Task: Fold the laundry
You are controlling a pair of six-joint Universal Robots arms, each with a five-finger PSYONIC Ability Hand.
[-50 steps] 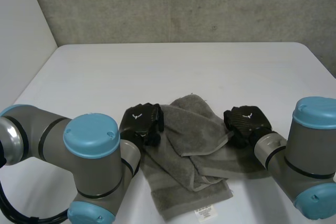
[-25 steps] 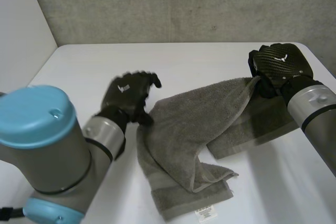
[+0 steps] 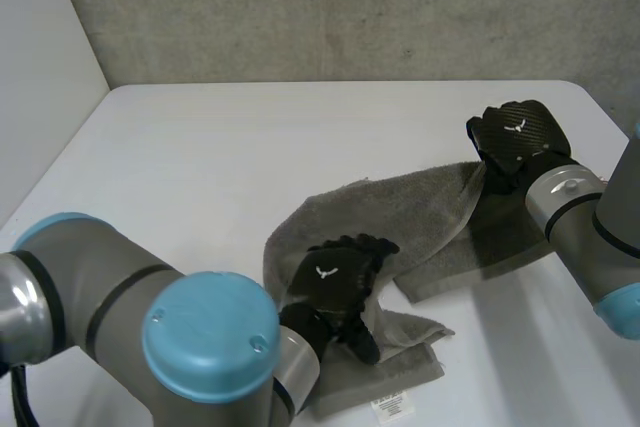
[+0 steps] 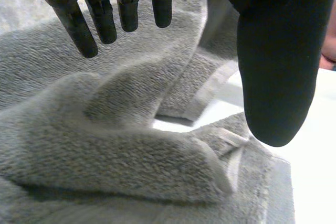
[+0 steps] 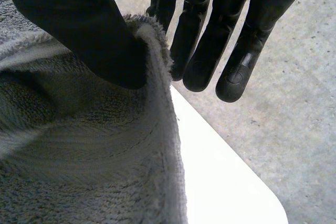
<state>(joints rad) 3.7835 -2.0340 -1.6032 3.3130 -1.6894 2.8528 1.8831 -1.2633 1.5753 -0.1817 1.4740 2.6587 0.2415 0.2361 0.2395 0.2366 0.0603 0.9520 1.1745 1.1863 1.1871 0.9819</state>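
On the white table (image 3: 200, 147), the grey towel (image 3: 400, 209) lies rumpled. The left hand (image 3: 335, 282), which was off the towel's left edge half a second ago, has moved over its near middle, fingers straight and gripping nothing. The right hand (image 3: 515, 137) keeps the towel's far right corner pinched between thumb and fingers, raised. Held up at one corner, the towel looks readied for flattening; folding has yet to start.
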